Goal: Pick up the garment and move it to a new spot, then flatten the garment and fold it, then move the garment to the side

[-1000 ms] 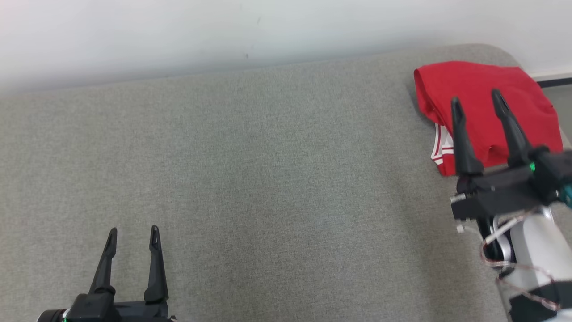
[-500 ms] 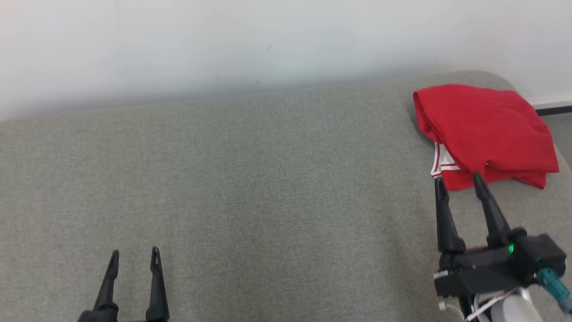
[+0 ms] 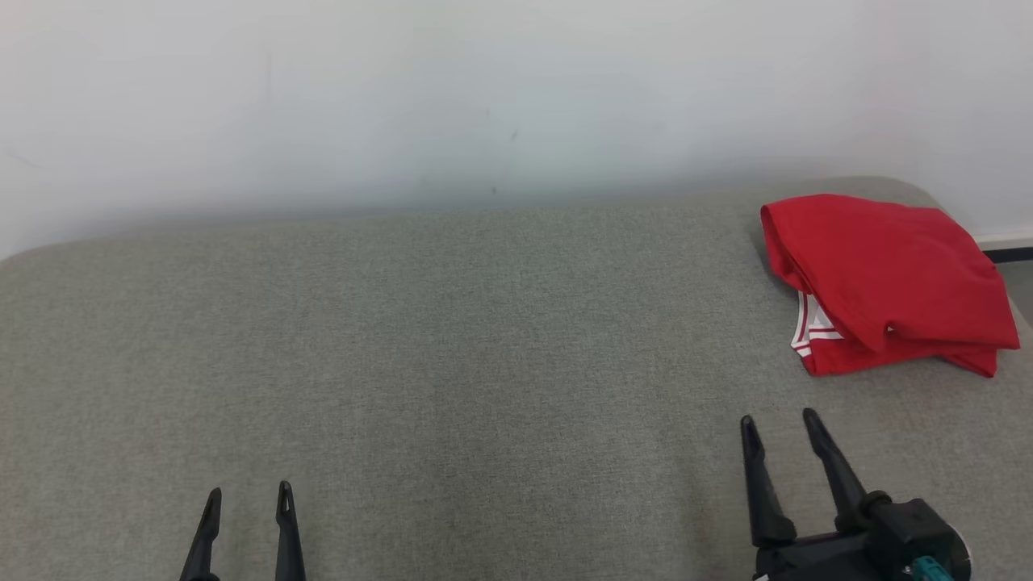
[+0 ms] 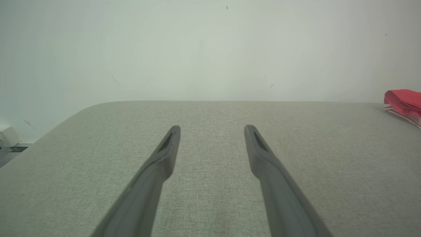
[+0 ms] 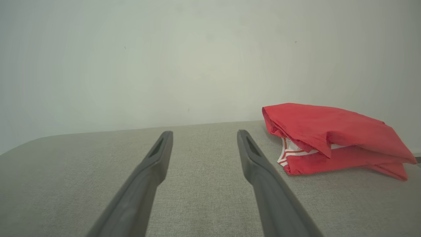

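1. Left fingers [image 3: 283, 504]: spread wide, holding nothing, over the grey worktop [image 3: 484, 339];
2. Right fingers [image 3: 820, 436]: spread wide, also holding nothing;
3. Folded red garment [image 3: 888, 274]: lying on the worktop beyond the right fingers, slightly to their right, apart from them.

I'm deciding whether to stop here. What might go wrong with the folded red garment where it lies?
The red garment lies by the far right corner of the grey padded surface; a nudge might slide it off.
Its top layer sits loosely, with the white-striped trim peeking out, so the fold may spring open.
The open right gripper points past its left side; a forward move might snag it.
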